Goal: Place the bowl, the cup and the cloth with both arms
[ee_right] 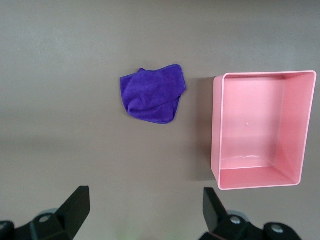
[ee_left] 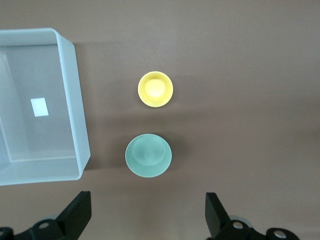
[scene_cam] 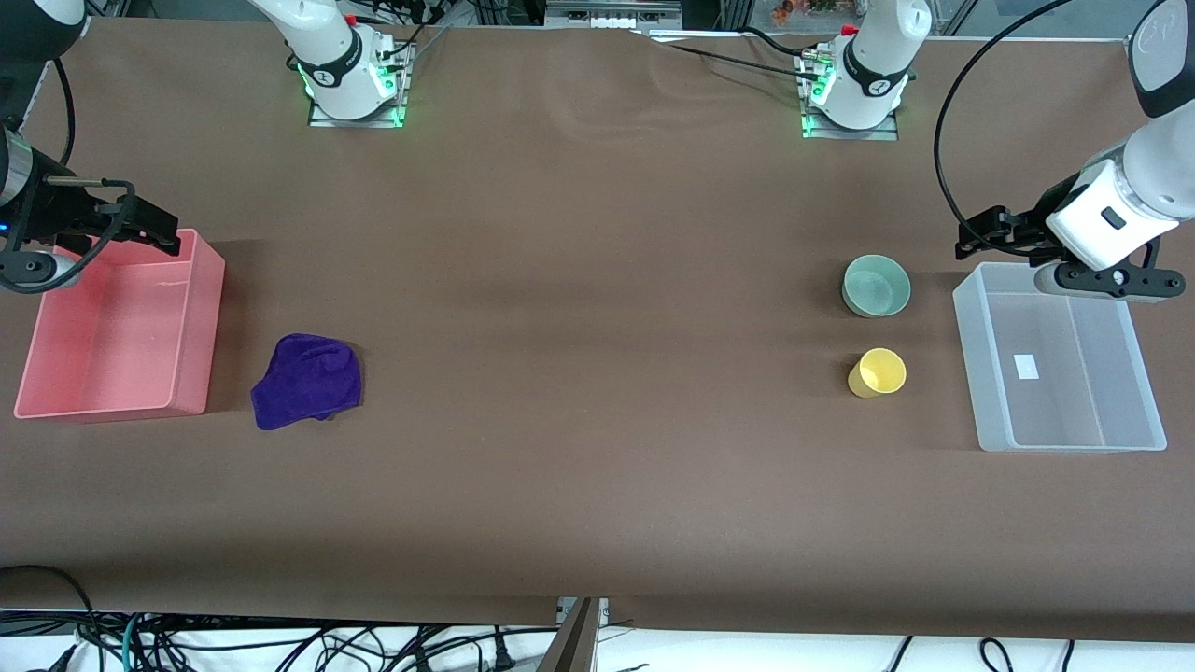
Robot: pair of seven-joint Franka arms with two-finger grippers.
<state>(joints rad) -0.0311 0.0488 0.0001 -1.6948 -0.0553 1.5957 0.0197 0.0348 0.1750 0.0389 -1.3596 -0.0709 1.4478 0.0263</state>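
Observation:
The pale sea-green bowl [scene_cam: 877, 286] stands on the brown table toward the left arm's end; it also shows in the left wrist view [ee_left: 148, 155]. The yellow cup [scene_cam: 878, 372] stands nearer the front camera than the bowl, and shows in the left wrist view [ee_left: 155, 89]. The purple-blue cloth [scene_cam: 308, 380] lies crumpled toward the right arm's end, beside the pink bin, and shows in the right wrist view [ee_right: 152, 93]. My left gripper [scene_cam: 971, 240] [ee_left: 148, 215] is open and empty, up over the table farther from the front camera than the bowl. My right gripper [scene_cam: 161, 231] [ee_right: 145, 210] is open and empty over the pink bin's edge.
A pink bin [scene_cam: 210, 317] [ee_right: 216, 130] stands empty at the right arm's end of the table. A clear plastic bin [scene_cam: 971, 355] [ee_left: 75, 100] stands empty at the left arm's end, beside the bowl and cup.

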